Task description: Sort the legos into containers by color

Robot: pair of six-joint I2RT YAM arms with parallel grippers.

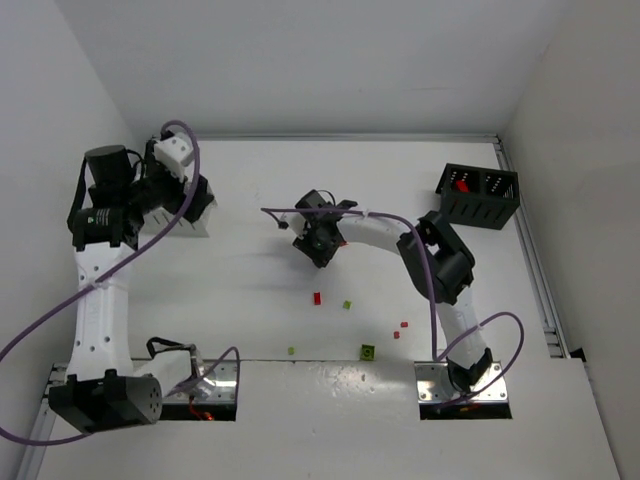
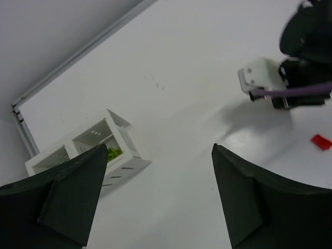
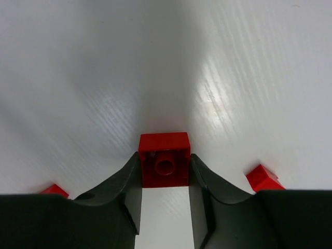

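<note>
Overhead first. Shows the right gripper (image 1: 320, 243) low over mid-table and the left gripper (image 1: 188, 195) far off to the left, above the white container (image 1: 200, 222). Puts the black container (image 1: 478, 196) at the far right corner, well apart from both grippers, with red pieces (image 1: 461, 182) in its left compartment; its right compartment is too dark to read. Finds loose legos on the table (image 1: 250, 300) nearer the bases: a red plate (image 1: 317, 298), a yellow-green bit (image 1: 347, 305), two tiny red bits (image 1: 405, 323), a second yellow-green scrap (image 1: 291, 350) and a green brick (image 1: 368, 351). Reads as sorting begun but far from finished, with some colour binned and at least half a dozen pieces unsorted. Hides whatever lies under the right gripper.

Left wrist next. Shows the left gripper's jaws wide apart with nothing between them, hanging above and beside the white container without touching it. Adds what the overhead cannot: yellow-green pieces (image 2: 114, 152) lying in the right-hand compartment, with the other compartment possibly bare, though only partly seen.

Right wrist last. Settles the grip, with the jaws pressed against both sides of a square red brick (image 3: 164, 160), its round hollow facing the camera. Cannot tell whether it is lifted or resting on the table. Reveals small red bricks (image 3: 263, 177) just beside the jaws on either side. Suggests, as a judgement, a long carry to the red compartment of the black container.
</note>
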